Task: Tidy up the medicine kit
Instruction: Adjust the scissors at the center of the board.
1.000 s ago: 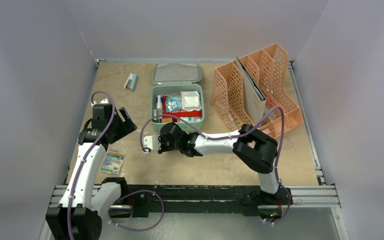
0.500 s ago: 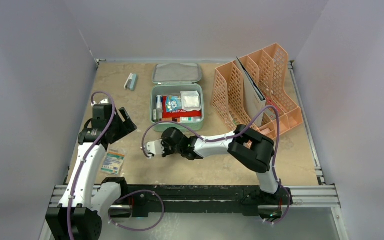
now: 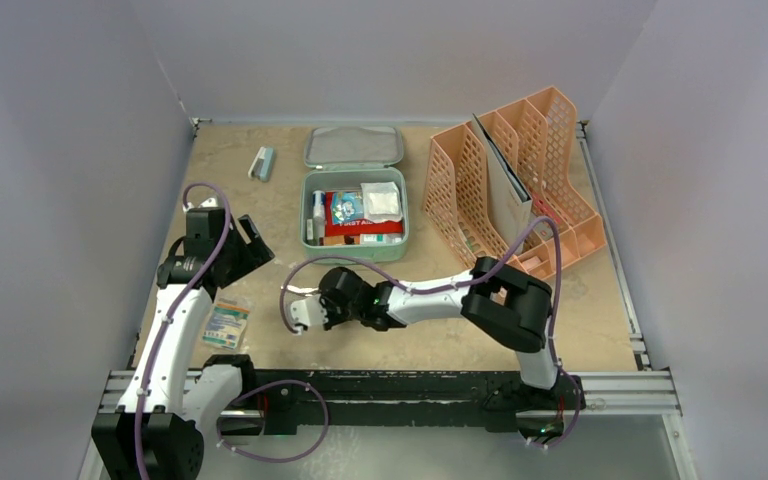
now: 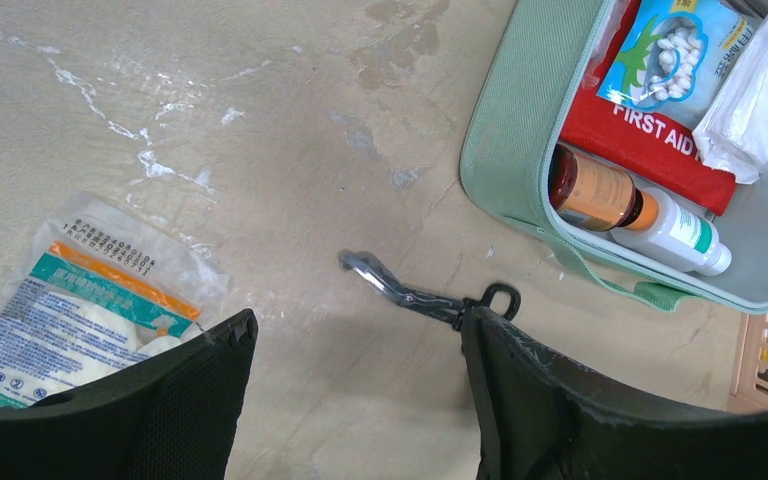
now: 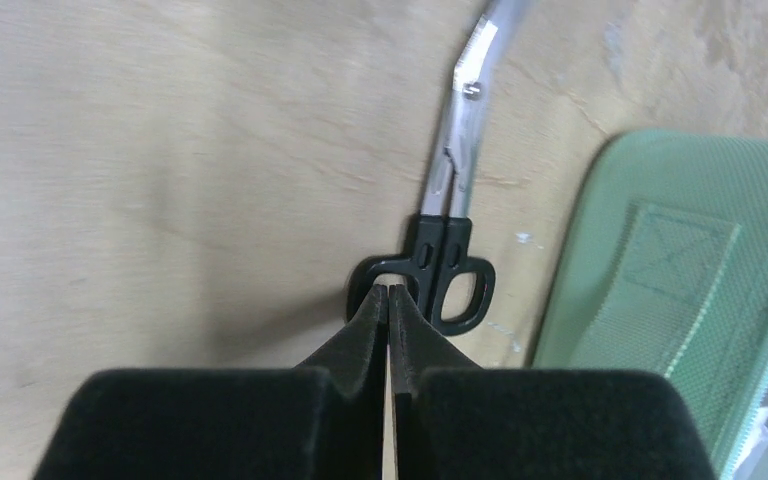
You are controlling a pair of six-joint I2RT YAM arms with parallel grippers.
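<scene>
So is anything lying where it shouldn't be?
Yes: scissors are held in the right gripper beside the open medicine kit, and a sealed packet lies farther off. Both look like they belong inside.

In the left wrist view the medicine kit (image 4: 508,150) runs off the top and right edges. The left fingers (image 4: 550,400) hide one handle loop of the scissors (image 4: 410,294) and a corner of the white packet (image 4: 70,310). In the right wrist view the blade tip is cut off at the top, and the right fingers (image 5: 365,340) mask part of the handle they hold. From above, the item (image 3: 262,163) far back on the table (image 3: 580,300) is too small to identify.
</scene>
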